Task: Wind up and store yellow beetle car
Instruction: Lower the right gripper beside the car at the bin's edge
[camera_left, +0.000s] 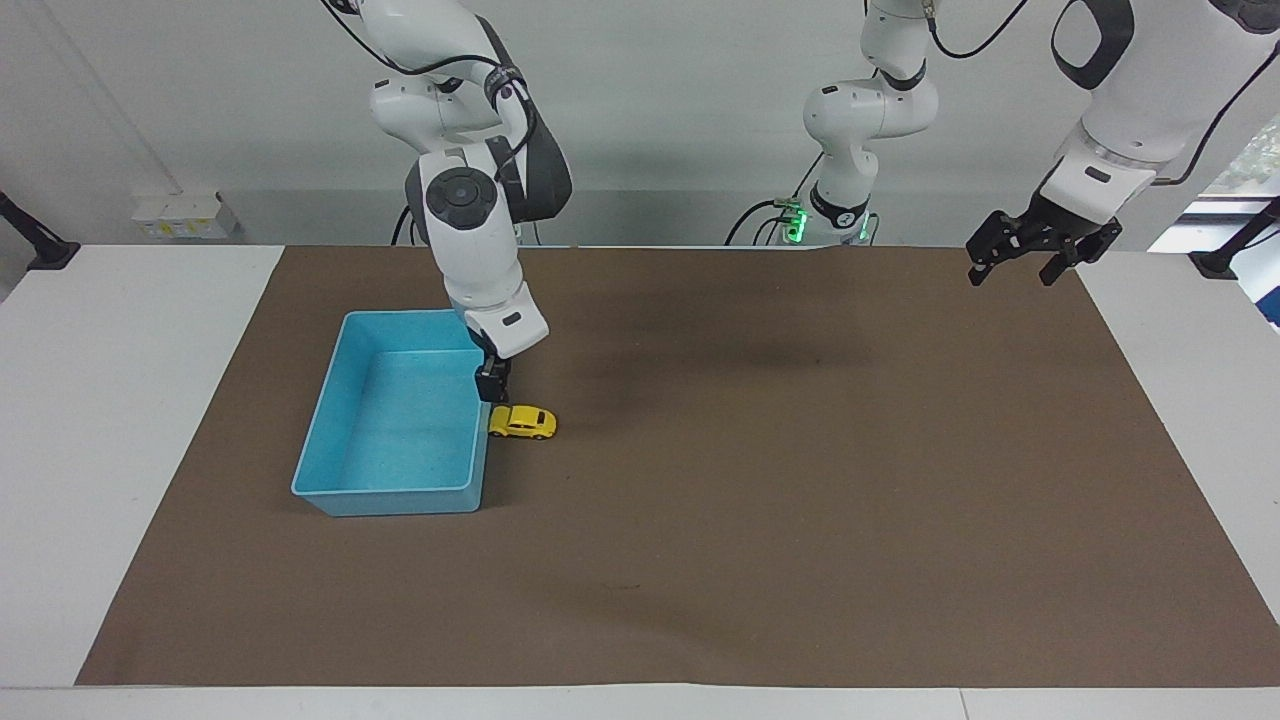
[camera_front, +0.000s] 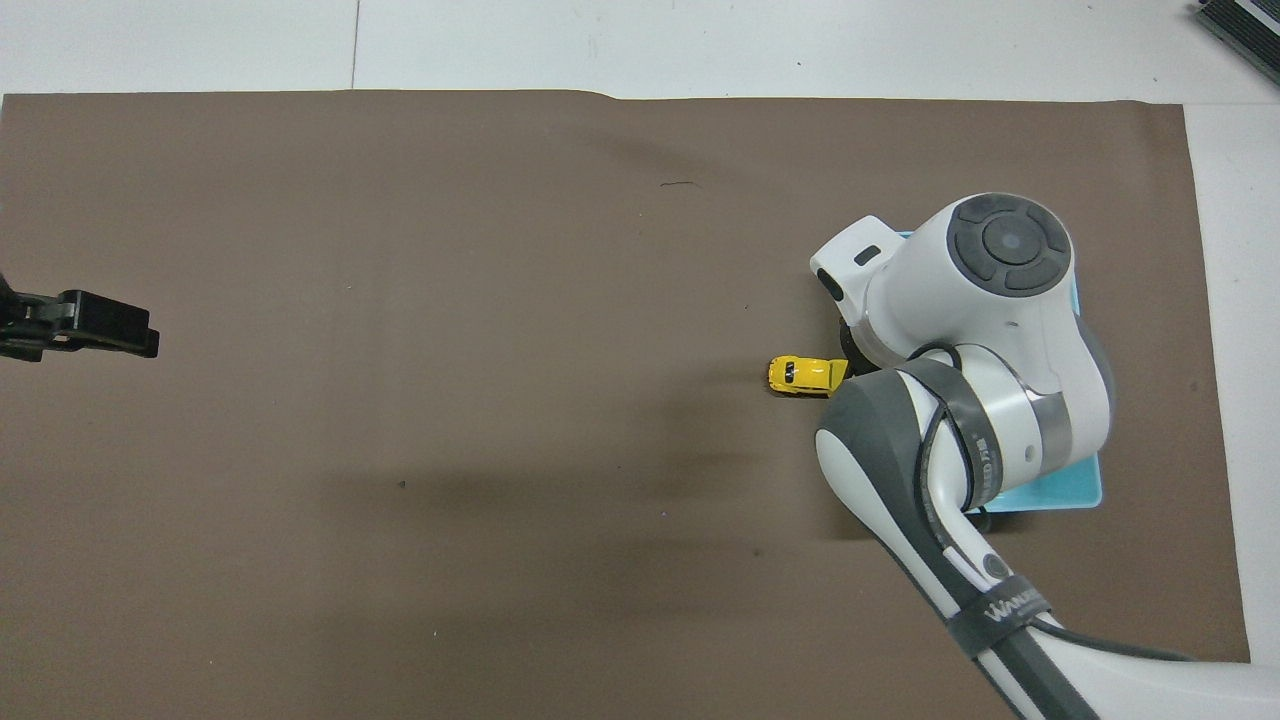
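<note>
I find the yellow beetle car standing on its wheels on the brown mat, just beside the outer long wall of the blue tray, on the side toward the left arm's end of the table. Whether its end touches that wall I cannot tell. It is not in the tray, so storage is not yet done.

My judgement on handling: the car is very small against the tray, so it should be light and rigid, with a smooth rounded shell that may slip out of a pinch placed high on the roof. Free wheels mean it may roll if nudged end-on. I would take it across the flanks, low on the doors between the wheel arches, fingers square to its length. The tray wall crowds one end, leaving little room there.

The right gripper hangs well above the tray-side end of the car, over the wall's edge, with nothing held; I read its fingers as spread, though they are seen nearly edge-on. In the overhead view the arm hides it.

The left gripper waits over the mat's corner at the left arm's end, fingers apart, empty.
</note>
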